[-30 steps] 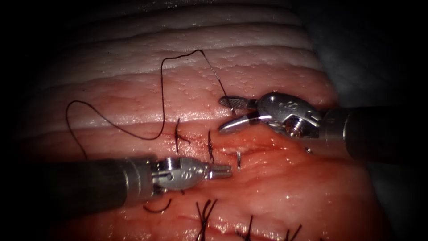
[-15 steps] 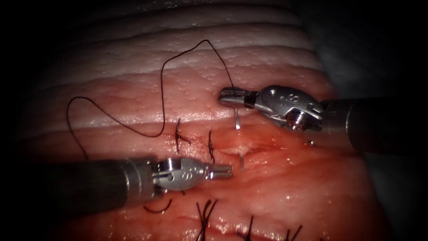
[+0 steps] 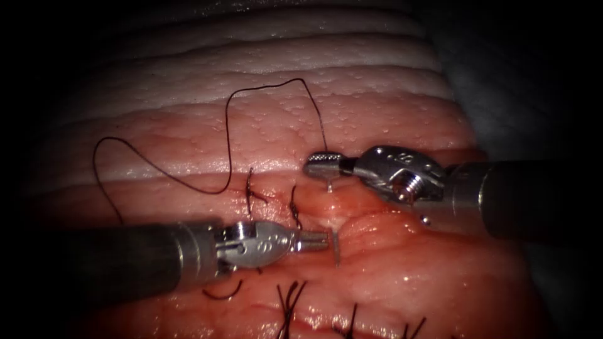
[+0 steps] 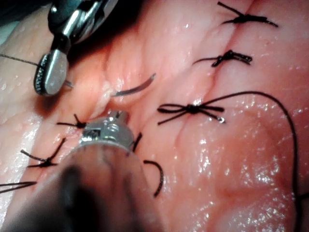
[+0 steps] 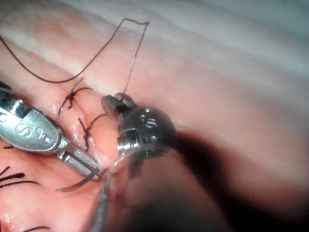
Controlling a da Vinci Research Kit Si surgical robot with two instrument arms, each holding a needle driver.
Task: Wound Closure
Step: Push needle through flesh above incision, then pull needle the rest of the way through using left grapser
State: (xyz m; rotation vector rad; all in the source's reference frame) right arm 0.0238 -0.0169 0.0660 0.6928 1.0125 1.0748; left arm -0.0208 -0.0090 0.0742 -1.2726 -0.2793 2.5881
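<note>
1. Endoscope view: the right tool (image 3: 323, 164), jaws apart a second ago, now has them closed on the needle (image 3: 336, 246) at its thread end and has pressed down to the tissue (image 3: 408, 276). More of the tip shows beside the left tool (image 3: 317, 240), so the needle is advancing through the cut (image 3: 336, 216). The thread (image 3: 229, 135) loops above.
2. Left wrist view: the needle's tip (image 4: 133, 88) arcs out of the tissue.
3. Right wrist view: the left tool's jaws are closed, holding nothing, at the emerging tip (image 5: 77, 183).
</note>
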